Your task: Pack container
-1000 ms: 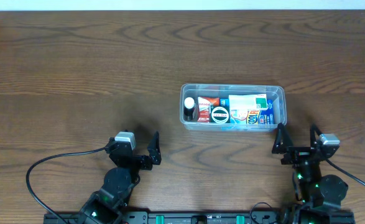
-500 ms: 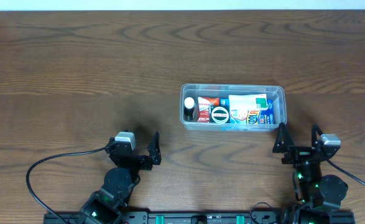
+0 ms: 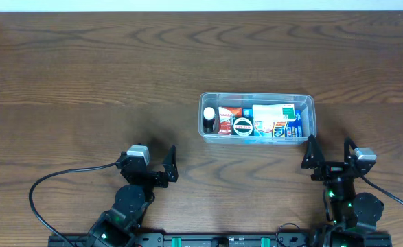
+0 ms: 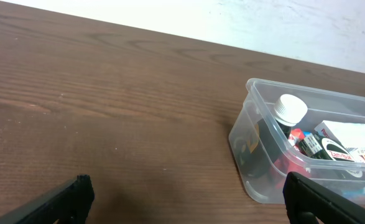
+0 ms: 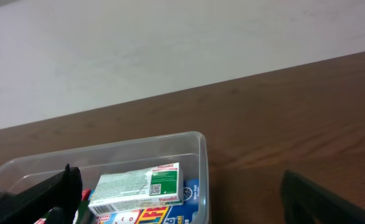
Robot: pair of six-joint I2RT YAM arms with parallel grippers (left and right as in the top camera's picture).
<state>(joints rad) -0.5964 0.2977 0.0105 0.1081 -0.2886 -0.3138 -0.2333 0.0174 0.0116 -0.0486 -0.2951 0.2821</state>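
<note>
Since no loose package shows anywhere on the bench (image 3: 84,82), the packing looks finished, and the step in hand is probably to check the load and stand off without disturbing it. The clear plastic container (image 3: 257,95) sits right of centre on the bench, long side across, just beyond the right gripper (image 3: 328,156) and well apart from the left gripper (image 4: 185,202). Both grippers are spread wide and hold nothing. Inside, a white-capped bottle (image 4: 290,111) stands at the left end. Beside it are a red package (image 3: 230,116) and a black box with a round white logo (image 3: 243,126), and a green-and-white carton (image 5: 138,186) lies over a blue printed box (image 5: 191,193) toward the right end. To do this well, the right arm should draw straight back and away from the near wall, because its fingertips are close enough that a sideways swing could push the light tub askew. The left arm has bare bench ahead of it and need not approach at all. The bottle cap may stand a little proud of the rim, though the low left wrist view does not settle that. If it does, a gentle press on the cap from above would be safer than reaching down among the tightly packed contents.
</note>
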